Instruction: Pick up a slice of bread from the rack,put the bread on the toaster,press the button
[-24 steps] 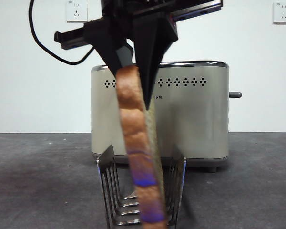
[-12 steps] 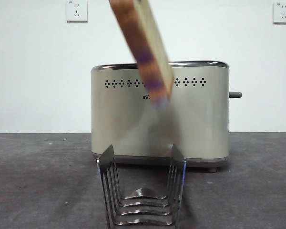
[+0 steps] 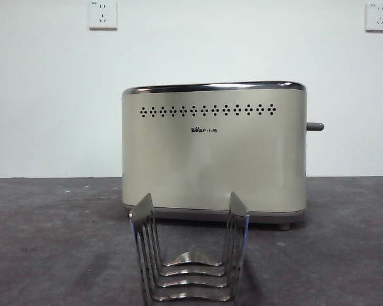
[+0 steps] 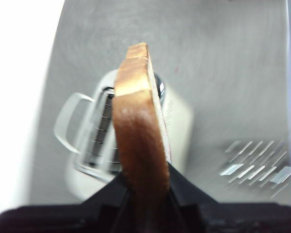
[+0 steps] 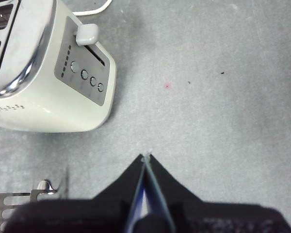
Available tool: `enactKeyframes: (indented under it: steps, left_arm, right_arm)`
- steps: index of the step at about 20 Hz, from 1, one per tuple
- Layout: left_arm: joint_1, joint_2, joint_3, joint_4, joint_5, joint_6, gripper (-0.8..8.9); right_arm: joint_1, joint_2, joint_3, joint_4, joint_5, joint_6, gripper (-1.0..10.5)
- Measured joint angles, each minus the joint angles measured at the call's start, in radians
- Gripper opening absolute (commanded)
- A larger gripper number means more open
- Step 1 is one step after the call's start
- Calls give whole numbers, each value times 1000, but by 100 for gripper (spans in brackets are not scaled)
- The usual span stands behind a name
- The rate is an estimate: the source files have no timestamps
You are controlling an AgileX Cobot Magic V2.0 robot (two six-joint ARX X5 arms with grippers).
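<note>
Bread: the slice of bread point(image 4: 140, 141) is up off the table, pinched at its upper edge between the jaws of my left gripper point(image 4: 146, 194), crust edge toward the wrist camera.

Position: from the left wrist view, I judge the slice to be hanging above the toaster point(image 4: 128, 141), whose open slots show just beside and behind it; the picture is blurred, so I cannot say how well slice and slot line up.

Front view: neither bread nor arm appears here, only the toaster point(image 3: 214, 153) and, nearer the camera, the rack point(image 3: 190, 255) with its wire loops holding no slice.

Right arm: my right gripper point(image 5: 146, 160) waits over bare table near the toaster's narrow end, its jaws pressed together on nothing.

Button: the lever point(image 5: 87, 34) sits at the top of its track on the control panel; in the front view it pokes out as a grey stub point(image 3: 315, 127) from the side.

Step in hand: I read this as the carry from rack to toaster, pickup done, drop not yet made.

Next move: I need to turn the slice edge-on to a slot, lower it straight, and release only once it is inside; then the lever must be pushed down.
</note>
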Motion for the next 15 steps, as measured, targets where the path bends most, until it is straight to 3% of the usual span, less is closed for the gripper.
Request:
enactKeyframes:
  steps: [3, 7, 10, 15]
  left_arm:
    - [44, 26, 0, 9, -5, 273, -7]
    - [92, 78, 0, 118, -5, 411, -9]
    - [110, 107, 0, 135, -8, 457, -10]
    - [125, 194, 0, 123, 31, 448, -10]
  right_arm:
    - [0, 0, 0, -22, 5, 0, 2]
    - [0, 0, 0, -26, 35, 0, 2]
    - [0, 0, 0, -40, 38, 0, 2]
    - [0, 0, 0, -48, 62, 0, 2]
